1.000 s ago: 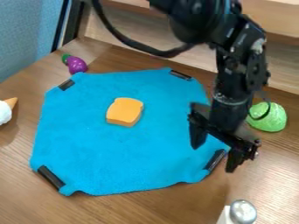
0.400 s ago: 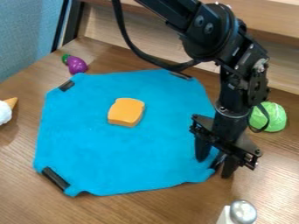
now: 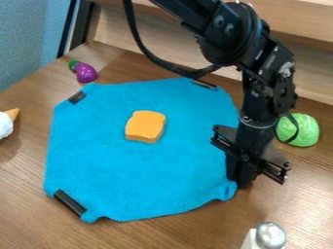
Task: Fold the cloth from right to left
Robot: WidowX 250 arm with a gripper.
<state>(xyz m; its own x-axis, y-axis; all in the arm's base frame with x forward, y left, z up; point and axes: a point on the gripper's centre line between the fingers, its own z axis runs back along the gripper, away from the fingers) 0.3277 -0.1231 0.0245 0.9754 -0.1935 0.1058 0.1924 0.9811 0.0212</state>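
Bright blue fabric cloth point(image 3: 139, 170) lying open, one corner gripped, the fold itself waiting

Nearest, a silver-topped white shaker point(image 3: 269, 236) is standing on the brown wooden bench point(image 3: 156, 236), apart from the cloth. A black strip point(image 3: 69, 202) is marking the cloth's near left corner, which is lying spread out.

At the near right corner, the black metal hand point(image 3: 242, 186) is pressing its fingers together, apparently on a bunched bit of fabric. So the grasp is looking done, and the job is sitting at its very beginning: the right side is not yet lifting or crossing over, and all of the leftward fold is remaining, along with laying the corner down and letting go.

Farther in, an orange bread-shaped toy point(image 3: 145, 127) is resting on the middle of the cloth; the fold is likely to be covering or nudging it. A green rounded toy point(image 3: 298, 130) is lying off to the right, behind the hand, clear of the fold's path.

Farthest, both back corners are lying flat, each bearing its own dark band, with a purple toy eggplant point(image 3: 85, 73) resting beyond the left one.
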